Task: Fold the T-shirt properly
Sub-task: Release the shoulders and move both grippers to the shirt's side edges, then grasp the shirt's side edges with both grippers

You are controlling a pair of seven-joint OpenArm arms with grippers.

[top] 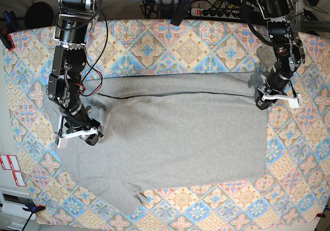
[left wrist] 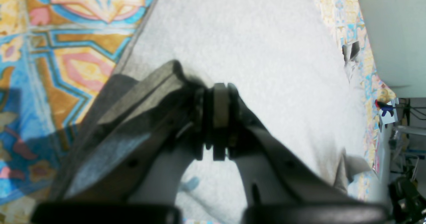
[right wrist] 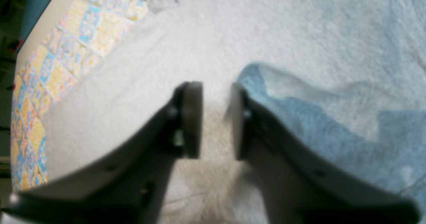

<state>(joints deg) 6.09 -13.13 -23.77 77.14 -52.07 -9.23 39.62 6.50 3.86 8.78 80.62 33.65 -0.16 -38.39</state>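
The heather-grey T-shirt (top: 180, 133) lies spread plain side up on the patterned tablecloth (top: 170, 45), with a fold line running across its upper part. My left gripper (top: 262, 101) is at the shirt's right edge. In the left wrist view its jaws (left wrist: 218, 91) are nearly closed with nothing between them. My right gripper (top: 92, 135) is low over the shirt's left side. In the right wrist view it (right wrist: 216, 97) is open, with grey cloth (right wrist: 233, 34) in the gap and a raised fold beside its right finger.
The tablecloth (left wrist: 66, 67) (right wrist: 66, 51) covers the whole table around the shirt. Cables lie beyond the front left corner. A red wire (top: 85, 71) hangs along the right arm. The shirt's lower left corner (top: 131, 192) reaches toward the front edge.
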